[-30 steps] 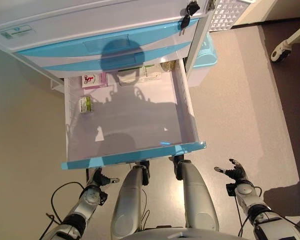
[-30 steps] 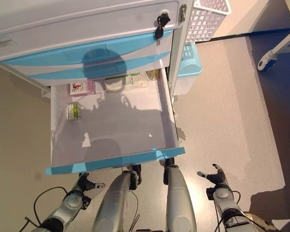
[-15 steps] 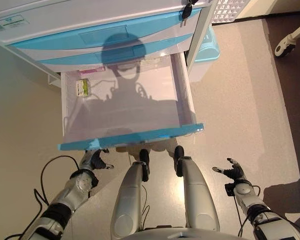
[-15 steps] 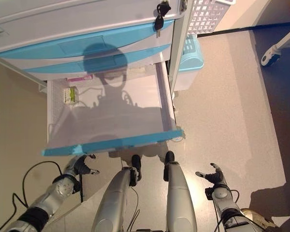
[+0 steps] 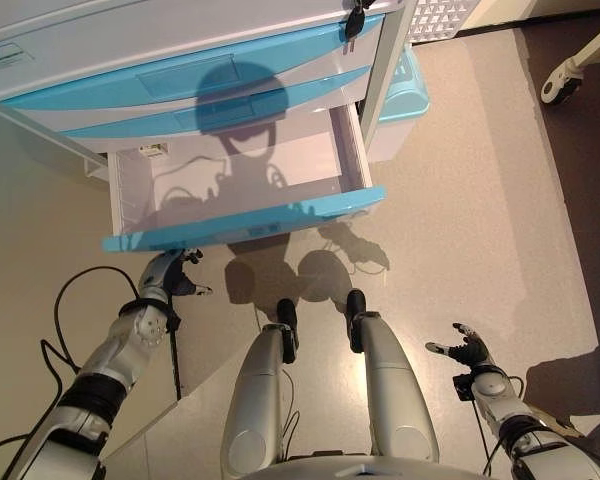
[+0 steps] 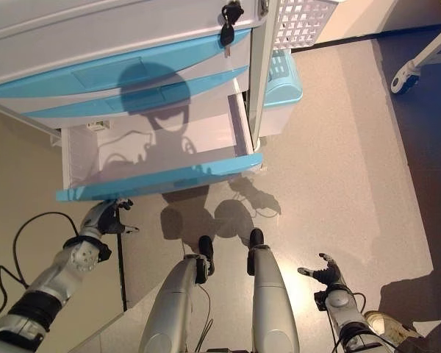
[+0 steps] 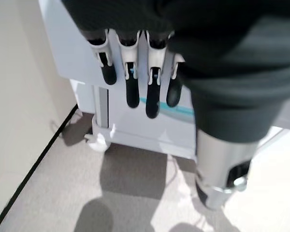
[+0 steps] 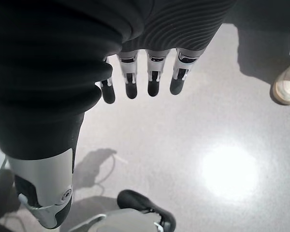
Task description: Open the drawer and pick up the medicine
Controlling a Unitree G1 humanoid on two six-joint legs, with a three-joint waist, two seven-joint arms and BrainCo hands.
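One of the cart's drawers, with a blue front, stands partly open. One small medicine box [image 5: 152, 151] shows at its back left, under the edge of the drawer above; the rest of the back is hidden. My left hand [image 5: 170, 275] is open, just below the left end of the drawer's front; I cannot tell if it touches it. In the left wrist view its straight fingers [image 7: 130, 92] point at the cart's lower corner. My right hand [image 5: 467, 350] is open and empty, low at the right over the floor, with straight fingers [image 8: 140, 82] in its wrist view.
Two shut blue drawers [image 5: 180, 80] sit above, with keys [image 5: 355, 15] in the lock. A teal-lidded bin [image 5: 405, 95] stands right of the cart, a white basket [image 6: 301, 18] above it. A caster [image 7: 99, 140] is under the cart. A person's shoe [image 8: 286, 84] is near my right hand.
The drawer stands much less far out than before, and most of the boxes at its back are now hidden. My left hand has risen to the drawer's front. The view has shifted too.
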